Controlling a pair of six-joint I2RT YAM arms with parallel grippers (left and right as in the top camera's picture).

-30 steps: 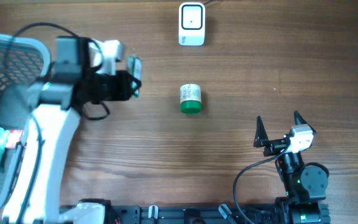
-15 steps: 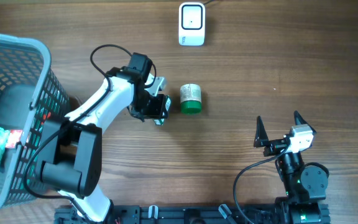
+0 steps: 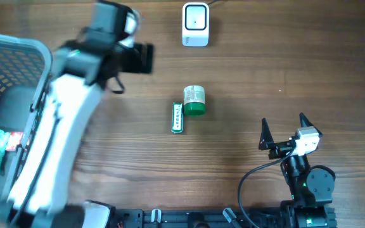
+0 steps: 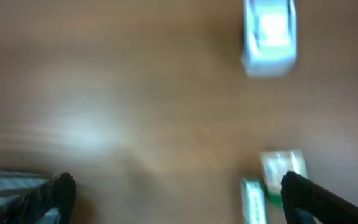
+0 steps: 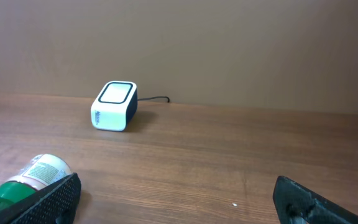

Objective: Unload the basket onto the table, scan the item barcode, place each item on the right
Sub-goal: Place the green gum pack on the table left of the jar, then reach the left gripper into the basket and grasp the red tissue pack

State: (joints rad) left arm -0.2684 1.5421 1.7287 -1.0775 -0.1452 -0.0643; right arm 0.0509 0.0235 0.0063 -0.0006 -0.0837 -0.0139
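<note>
Overhead, the right gripper (image 3: 283, 120) sits low on the right side of the wooden table (image 3: 296, 57). Its two fingers are spread wide with nothing between them. Farther up, in the middle of the table, a thin green pack (image 3: 178, 118) lies flat. It is just beside a little bottle (image 3: 194, 101) with a green cap, which lies on its side. Up on the left, the left gripper (image 3: 146, 58) hangs above the table, well apart from the pack. Its wrist camera is blurry but shows the fingers wide apart and holding nothing. A gray basket (image 3: 18, 45) stands at the left edge. Farthest away, the white scanner (image 3: 195, 25) sits at the top, well apart from the pack.
</note>
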